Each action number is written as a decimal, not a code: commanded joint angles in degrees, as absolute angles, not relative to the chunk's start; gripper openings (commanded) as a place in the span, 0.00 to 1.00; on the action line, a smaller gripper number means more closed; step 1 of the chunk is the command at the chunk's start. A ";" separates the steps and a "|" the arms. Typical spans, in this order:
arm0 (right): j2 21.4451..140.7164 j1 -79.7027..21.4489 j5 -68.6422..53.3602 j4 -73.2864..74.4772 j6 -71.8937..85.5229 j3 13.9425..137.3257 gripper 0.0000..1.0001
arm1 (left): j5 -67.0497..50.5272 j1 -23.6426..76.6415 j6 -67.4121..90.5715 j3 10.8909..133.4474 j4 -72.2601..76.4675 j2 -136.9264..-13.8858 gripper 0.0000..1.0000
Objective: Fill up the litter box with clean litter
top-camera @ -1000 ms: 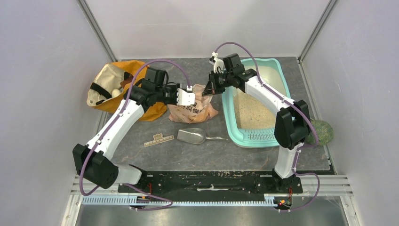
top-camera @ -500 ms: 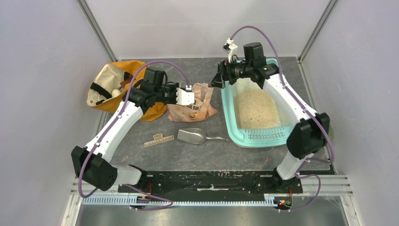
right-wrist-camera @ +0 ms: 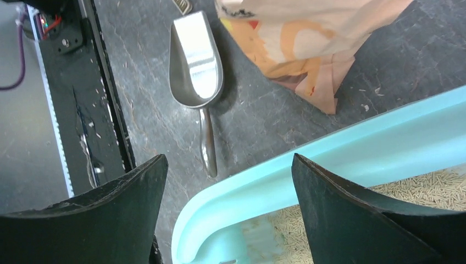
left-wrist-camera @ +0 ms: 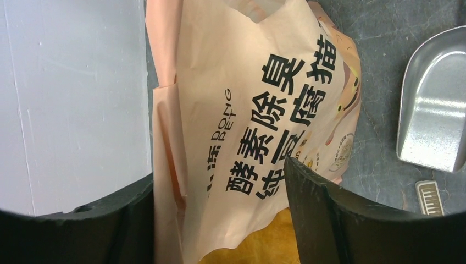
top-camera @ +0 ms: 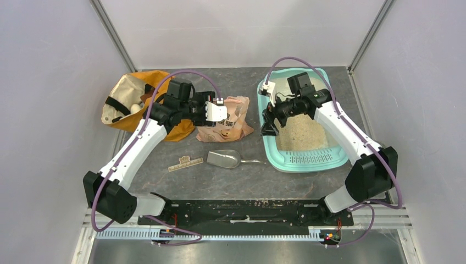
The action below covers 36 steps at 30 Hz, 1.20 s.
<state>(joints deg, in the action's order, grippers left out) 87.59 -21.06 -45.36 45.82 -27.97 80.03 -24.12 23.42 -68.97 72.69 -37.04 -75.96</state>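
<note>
Teal-green plastic litter box [top-camera: 310, 160] holds pale beige litter granules [top-camera: 299, 135].
Left tool [left-wrist-camera: 217, 181] gapes around the peach-pink printed pouch [left-wrist-camera: 258, 110]; right tool [right-wrist-camera: 228, 165], wide open and empty, above the box rim.

"What kind of place is this?"

"A robot test room, like a lab. The left robot arm [top-camera: 134, 146] and the right robot arm [top-camera: 346, 129], both white and black, are bolted to a black metal rail [top-camera: 242, 212] at the edge of a dark grey flat surface [top-camera: 220, 181]."

"Not a home?"

"No. Plain pale walls [top-camera: 49, 82] close it in, with thin silver metal posts [top-camera: 114, 34] in the corners. Long purple cables [top-camera: 189, 71] loop along the arms."
</note>
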 commanded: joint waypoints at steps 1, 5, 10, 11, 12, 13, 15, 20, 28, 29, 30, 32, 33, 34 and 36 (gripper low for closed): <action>86.14 -21.09 -47.66 47.60 -35.94 78.66 0.90 | -24.02 23.20 -66.51 73.11 -33.97 -74.65 0.76; 84.30 -21.41 -48.88 48.19 -42.63 74.71 0.88 | -25.04 23.13 -64.32 74.41 -33.71 -73.74 0.86; 82.56 -24.04 -46.79 45.95 -46.30 70.52 0.87 | -27.22 23.20 -61.70 74.95 -33.36 -69.54 0.88; 82.38 -24.60 -46.16 44.70 -46.66 69.50 0.87 | -27.33 23.22 -60.62 74.97 -33.14 -68.52 0.88; 82.25 -25.41 -45.55 43.31 -46.95 68.33 0.86 | -27.29 23.18 -59.65 74.97 -32.63 -67.60 0.88; 82.12 -26.32 -44.62 42.17 -47.23 67.40 0.85 | -27.17 23.21 -58.37 74.87 -32.17 -66.40 0.89; 81.84 -28.48 -42.26 39.22 -47.47 65.15 0.84 | -26.66 23.27 -56.46 74.48 -31.21 -63.96 0.89; 82.69 -35.02 -35.66 31.48 -48.31 59.79 0.83 | -21.37 23.21 -50.20 72.73 -26.38 -58.12 0.90; 89.38 -42.97 -24.09 24.88 -46.77 59.37 0.81 | -13.98 23.28 -41.94 72.32 -24.70 -52.96 0.90; 90.37 -43.59 -23.35 25.19 -47.19 59.24 0.79 | -13.31 23.28 -41.06 72.05 -24.76 -52.26 0.90; 90.92 -44.10 -23.00 25.60 -47.89 59.15 0.78 | -12.69 23.28 -40.25 71.70 -24.78 -51.72 0.90; 91.92 -45.00 -22.18 25.88 -48.91 58.45 0.77 | -10.87 23.23 -38.38 71.00 -24.62 -50.56 0.90; 92.49 -45.48 -21.59 26.16 -49.37 58.34 0.77 | -9.62 23.29 -37.05 70.77 -24.40 -50.09 0.90; 93.13 -46.05 -20.83 26.20 -49.58 58.29 0.77 | -8.47 23.23 -35.90 70.46 -24.11 -49.68 0.90; 94.74 -46.72 -19.68 25.96 -49.66 58.57 0.76 | -6.36 23.20 -33.28 70.07 -23.83 -49.13 0.90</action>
<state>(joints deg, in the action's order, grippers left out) 92.73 -45.25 -23.18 27.64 -47.90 58.52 -11.94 23.33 -41.41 70.91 -26.57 -50.54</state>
